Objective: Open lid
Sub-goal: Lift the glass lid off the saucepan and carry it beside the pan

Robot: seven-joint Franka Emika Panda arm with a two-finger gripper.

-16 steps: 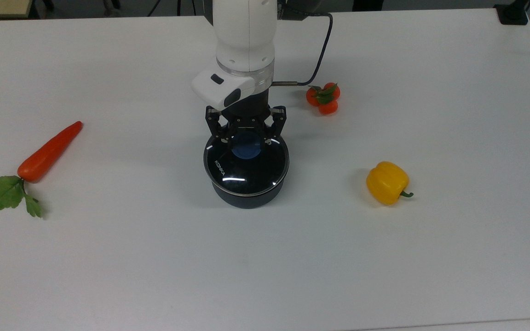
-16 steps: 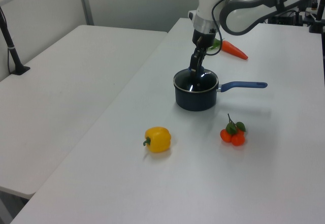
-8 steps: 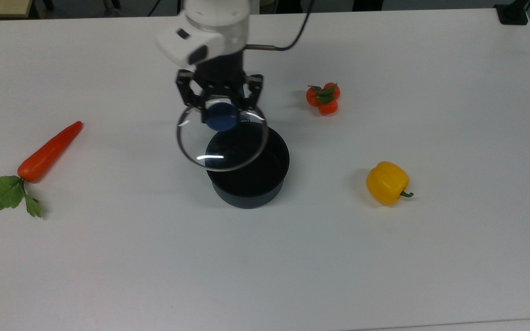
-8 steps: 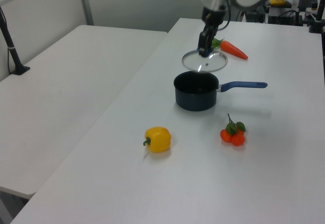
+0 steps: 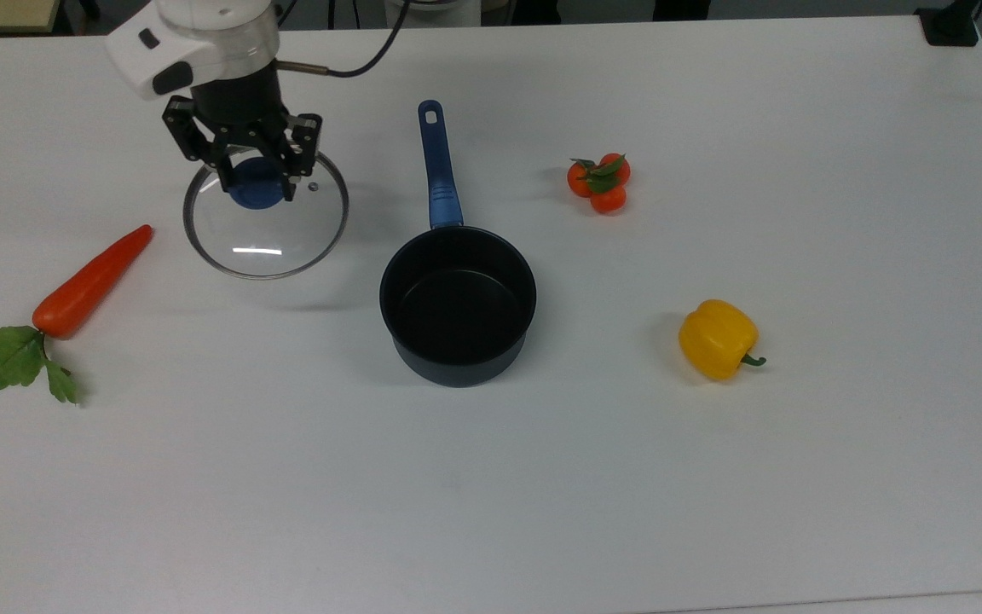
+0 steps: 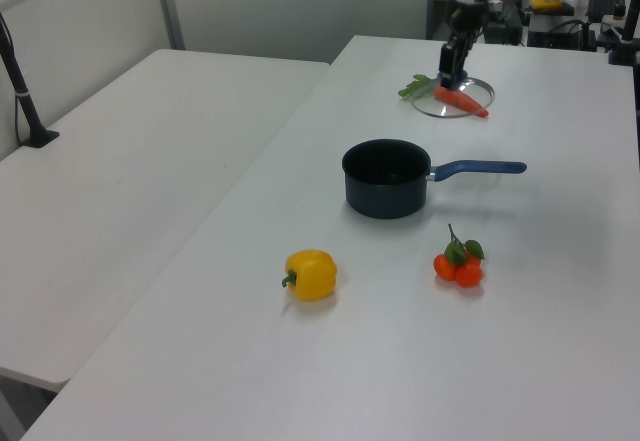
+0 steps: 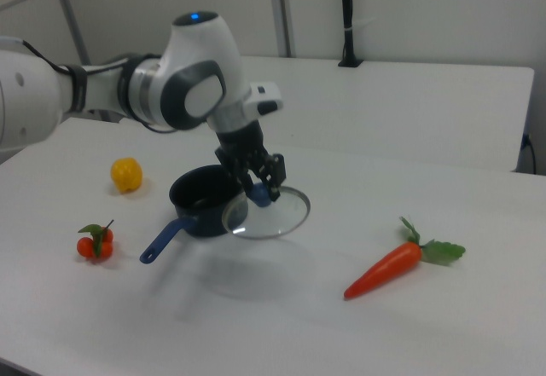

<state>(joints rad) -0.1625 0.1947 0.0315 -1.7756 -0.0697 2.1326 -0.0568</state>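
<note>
Gripper (image 5: 257, 177) pinches the blue knob of the lid (image 5: 266, 228), clear glass with a thin metal rim

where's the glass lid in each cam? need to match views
Top view: lid upper left, held by the gripper on its blue knob, between carrot and saucepan.
Left view: lid top, right of centre, in front of the carrot.
Right view: lid centre, in the air just right of the saucepan.
Shared landmark: the saucepan, also in the left view.
</note>
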